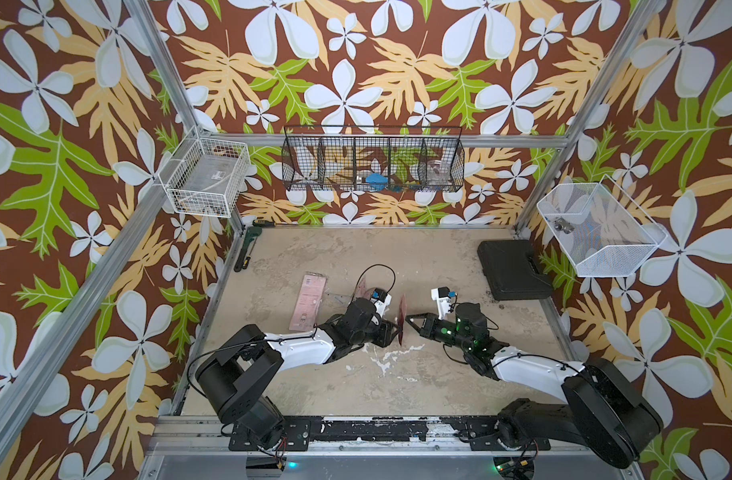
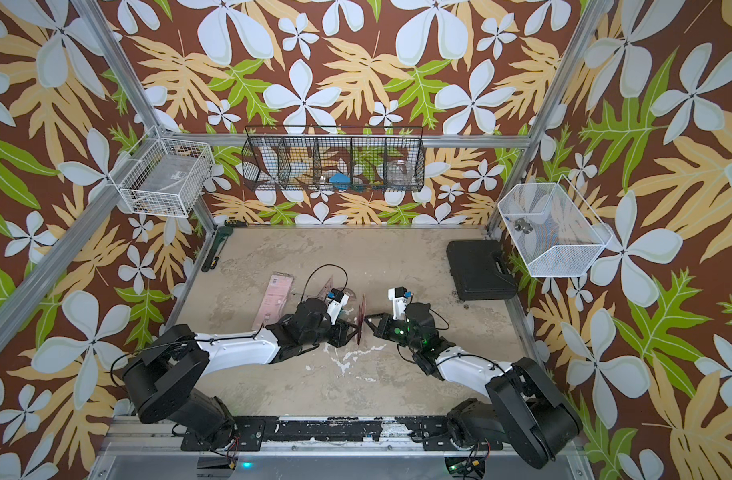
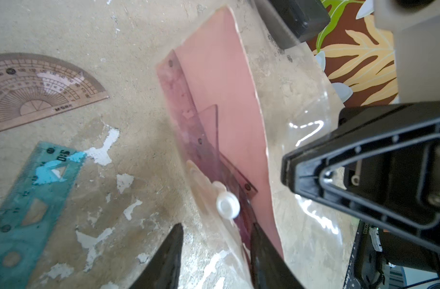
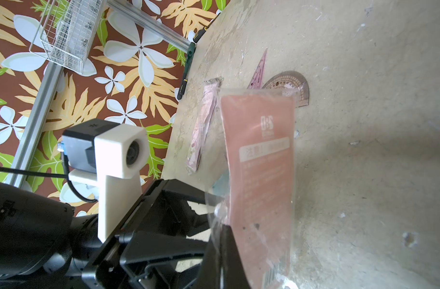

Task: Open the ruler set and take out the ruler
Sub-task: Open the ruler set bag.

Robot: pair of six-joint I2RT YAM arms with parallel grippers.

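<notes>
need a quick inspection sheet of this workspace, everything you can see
surface: table worn, paint chipped
job's things: pouch held on edge between the grippers; teal ruler, protractor and set square lie flat on the table
clutter: pink packet, black case, hand tools at the table's edge
grippers: right gripper shut on pouch; left gripper open, fingers astride the pouch's snap flap
cables: black cable loops over the left wrist
surroundings: white wire basket, black mesh basket, white mesh bin on floral walls
</notes>
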